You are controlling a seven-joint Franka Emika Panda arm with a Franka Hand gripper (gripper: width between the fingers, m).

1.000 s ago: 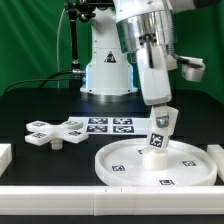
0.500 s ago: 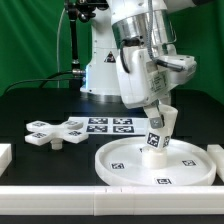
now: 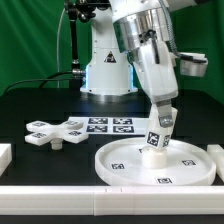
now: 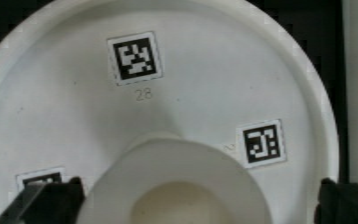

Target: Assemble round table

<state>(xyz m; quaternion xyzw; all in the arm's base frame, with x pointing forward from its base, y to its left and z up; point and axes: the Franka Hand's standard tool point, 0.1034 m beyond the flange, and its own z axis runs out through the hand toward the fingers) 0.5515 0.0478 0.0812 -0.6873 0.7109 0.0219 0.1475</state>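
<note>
At the centre of the disc the cylinder stands slightly tilted, my jaws open around its top; the wrist has twisted back from a moment ago, so I judge I'm screwing it in.

Arm: glossy white shells, grey joints; base bore a dark logo; hand was white, fingers black.

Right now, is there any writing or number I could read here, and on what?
One number reads clearly.
Round disc: faint small print under one square tag, reading 28.
Robot arm's base: dark mark, too small to read.
Marker board: tag patterns only, no letters.
</note>
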